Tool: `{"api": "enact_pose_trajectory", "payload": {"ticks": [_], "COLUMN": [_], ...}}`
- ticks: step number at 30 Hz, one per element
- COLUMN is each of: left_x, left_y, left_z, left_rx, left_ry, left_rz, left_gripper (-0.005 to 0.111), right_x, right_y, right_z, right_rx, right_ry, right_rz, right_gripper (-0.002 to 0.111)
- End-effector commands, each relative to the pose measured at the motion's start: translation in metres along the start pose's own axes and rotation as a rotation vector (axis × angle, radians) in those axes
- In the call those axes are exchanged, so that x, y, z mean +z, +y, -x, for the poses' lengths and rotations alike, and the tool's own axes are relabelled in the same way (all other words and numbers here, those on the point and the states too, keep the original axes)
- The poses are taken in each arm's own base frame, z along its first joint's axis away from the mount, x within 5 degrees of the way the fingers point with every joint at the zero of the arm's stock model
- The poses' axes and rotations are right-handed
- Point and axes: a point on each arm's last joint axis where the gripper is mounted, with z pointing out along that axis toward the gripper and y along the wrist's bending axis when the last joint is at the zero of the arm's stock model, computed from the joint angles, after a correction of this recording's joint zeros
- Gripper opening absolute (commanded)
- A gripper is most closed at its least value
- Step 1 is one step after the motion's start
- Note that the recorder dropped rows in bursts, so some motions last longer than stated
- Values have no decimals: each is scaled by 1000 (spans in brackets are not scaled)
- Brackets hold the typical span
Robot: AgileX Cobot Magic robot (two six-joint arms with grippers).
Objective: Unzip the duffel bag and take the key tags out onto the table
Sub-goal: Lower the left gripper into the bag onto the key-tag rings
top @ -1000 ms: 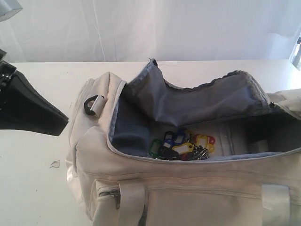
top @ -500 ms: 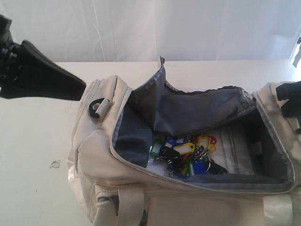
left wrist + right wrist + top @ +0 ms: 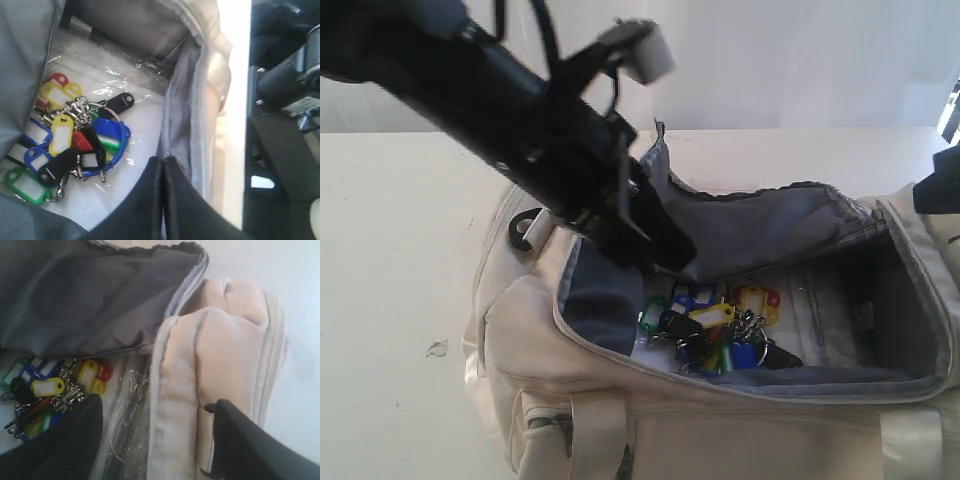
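The cream duffel bag lies unzipped on the white table, its grey lining showing. The key tags, a colourful bunch on metal rings, lie on the bag's bottom. My left gripper reaches down into the opening from the upper left. It is shut and empty, a little away from the key tags and close to the bag's grey rim. My right gripper is open. It hovers above the bag's right end.
A clear plastic sheet covers the bag's floor under the tags. A black D-ring sits on the bag's left end. A small scrap lies on the table at the left. White curtain hangs behind.
My left arm swung in from the left edge and now reaches into the bag's opening. The opening spread wider, showing more of the key tags.
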Motion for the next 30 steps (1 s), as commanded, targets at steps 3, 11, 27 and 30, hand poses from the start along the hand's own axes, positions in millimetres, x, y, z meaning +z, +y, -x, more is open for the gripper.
{"api": "enact_pose_trajectory", "payload": {"ticks": [3, 11, 27, 30], "left_x": [71, 115, 185, 189], "left_y": [16, 6, 34, 36], "left_z": [14, 24, -10, -14], "left_rx": [50, 187, 133, 126], "left_ry": [211, 378, 460, 481], "left_rz": [67, 194, 171, 162], "left_gripper": [0, 35, 91, 89], "right_x": [-23, -23, -23, -23], "right_y": [7, 6, 6, 6], "right_z": [-3, -1, -1, -1], "right_rx": [-27, -27, -27, -27], "right_ry": [-75, -91, -91, -93], "right_rz": [-5, -11, -11, -12], "right_gripper": [60, 60, 60, 60]}}
